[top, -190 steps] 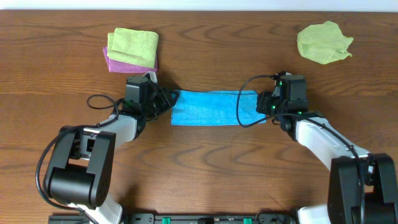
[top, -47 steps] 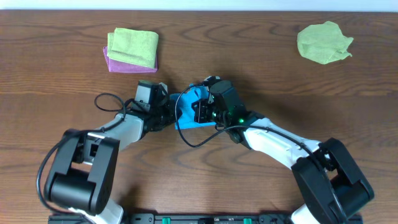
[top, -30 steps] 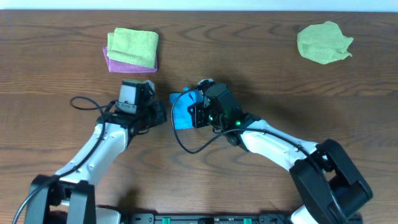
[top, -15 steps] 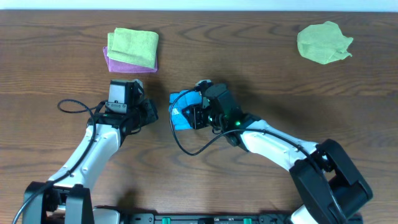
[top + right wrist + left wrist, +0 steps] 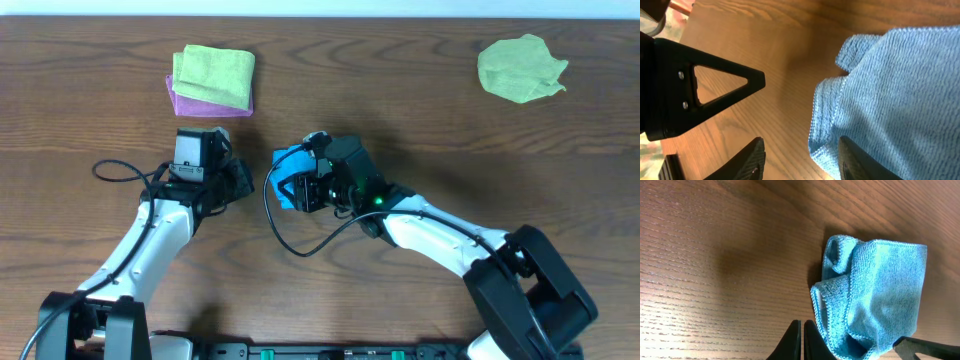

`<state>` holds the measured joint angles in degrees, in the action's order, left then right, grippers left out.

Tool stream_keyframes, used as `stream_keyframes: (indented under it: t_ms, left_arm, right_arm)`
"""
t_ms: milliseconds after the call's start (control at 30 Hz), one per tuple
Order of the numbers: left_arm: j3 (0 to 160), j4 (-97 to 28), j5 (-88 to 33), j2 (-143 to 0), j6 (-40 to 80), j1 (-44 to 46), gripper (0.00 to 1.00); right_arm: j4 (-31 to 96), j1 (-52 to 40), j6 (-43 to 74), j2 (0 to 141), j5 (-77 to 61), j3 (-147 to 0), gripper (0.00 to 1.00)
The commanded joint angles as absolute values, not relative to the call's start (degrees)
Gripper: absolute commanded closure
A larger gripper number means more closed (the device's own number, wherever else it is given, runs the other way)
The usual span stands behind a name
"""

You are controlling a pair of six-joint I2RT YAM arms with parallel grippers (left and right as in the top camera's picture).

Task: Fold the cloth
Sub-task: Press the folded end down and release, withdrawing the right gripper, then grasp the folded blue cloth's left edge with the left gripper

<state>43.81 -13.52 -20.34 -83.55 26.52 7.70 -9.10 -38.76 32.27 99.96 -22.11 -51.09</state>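
My right gripper (image 5: 801, 146) stands parted at the cloth (image 5: 875, 290), clamping nothing, and my left gripper (image 5: 802, 326) is pinched shut, empty, just beside it, so I judge the cloth, mid-table, folded small but lumpy and maybe needing squaring, with the folded green cloth (image 5: 214, 70) and crumpled green cloth (image 5: 520, 66) well apart, blocking nothing.

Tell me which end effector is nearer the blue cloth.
Right. The right end effector is at the cloth, open, with its fingers straddling the cloth's edge. The left end effector is shut and sits apart, over bare table to the cloth's left.
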Motion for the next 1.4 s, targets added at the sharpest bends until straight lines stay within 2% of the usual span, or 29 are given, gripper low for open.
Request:
stream_keyframes:
  t_ms: [0, 67, 133, 167, 233, 267, 333, 367, 700, 867, 1100, 1367]
  left_arm:
    - [44.86, -13.65, -19.57, -82.70, 25.54, 7.42, 0.94]
    - [45.10, -13.69, -20.32, -82.70, 25.52, 7.40, 0.88]
    - [45.30, -13.67, -21.80, -82.67, 25.52, 7.42, 0.72]
    - [45.30, -13.72, -22.48, -82.59, 25.52, 7.40, 0.59]
    - [45.30, -14.22, -24.10, -82.30, 25.78, 7.35, 0.38]
    - [45.30, -14.68, -24.69, -82.00, 25.93, 7.31, 0.23]
    - [45.30, -15.70, -25.69, -81.41, 26.04, 7.01, 0.02]
    - [45.30, -16.19, -26.13, -81.10, 26.44, 6.90, 0.05]
    - [43.83, -20.80, -34.50, -80.18, 32.47, 6.44, 0.04]
    - [42.02, -19.09, -35.29, -80.18, 35.97, 7.68, 0.05]
    - [39.57, -14.15, -35.48, -80.18, 40.71, 11.22, 0.05]
    - [32.03, -3.90, -35.44, -80.18, 47.86, 13.17, 0.05]
  right_arm:
    - [-9.10, -38.94, 33.39, 100.47, -22.90, -52.53, 0.55]
    - [-9.23, -37.89, 33.39, 99.63, -22.92, -52.75, 0.56]
    - [-9.15, -35.75, 33.30, 97.60, -22.83, -53.08, 0.48]
    - [-8.69, -34.52, 33.06, 96.47, -22.63, -53.30, 0.40]
    - [-5.93, -31.40, 31.68, 93.49, -21.82, -53.71, 0.31]
    - [-3.62, -29.34, 30.41, 91.50, -21.85, -53.78, 0.24]
    - [1.30, -25.71, 28.60, 87.99, -21.89, -53.78, 0.07]
    - [4.54, -23.55, 27.20, 85.84, -22.04, -53.78, 0.01]
    - [40.88, -7.86, 7.29, 64.12, -22.52, -53.76, 0.01]
    - [51.57, -1.76, 0.97, 53.08, -22.48, -51.48, 0.01]
    - [55.37, 4.58, 3.99, 37.87, -25.54, -45.71, 0.01]
    - [57.95, 4.86, 11.14, 30.24, -25.91, -43.55, 0.01]
